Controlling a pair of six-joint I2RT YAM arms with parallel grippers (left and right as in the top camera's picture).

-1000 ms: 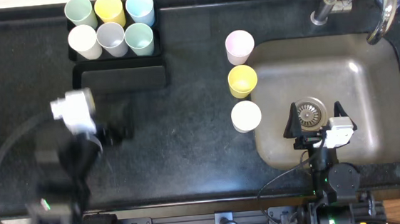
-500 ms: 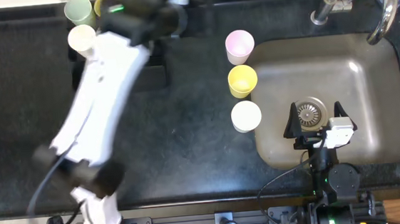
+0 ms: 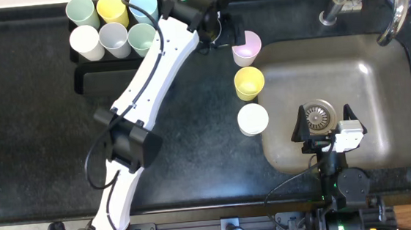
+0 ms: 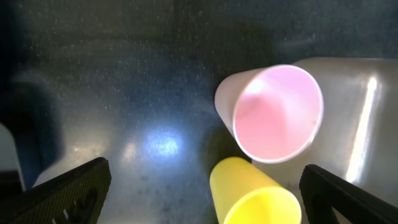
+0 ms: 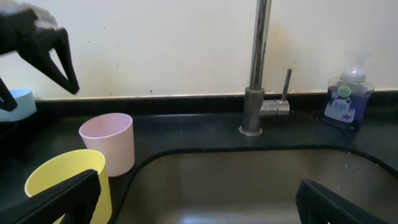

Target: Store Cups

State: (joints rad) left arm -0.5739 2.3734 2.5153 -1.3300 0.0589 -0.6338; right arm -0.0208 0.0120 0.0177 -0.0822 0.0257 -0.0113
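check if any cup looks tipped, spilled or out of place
Nothing is tipped or spilled. The pink cup, yellow cup and white cup stand upright beside the sink, outside the tray holding six more cups.

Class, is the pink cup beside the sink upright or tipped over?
Upright. The pink cup stands on its base on the countertop, open mouth facing up, empty inside.

The yellow cup (image 4: 255,190) crowds the pink cup (image 4: 273,112), seemingly touching; open counter (image 4: 124,81) flanks its other side.
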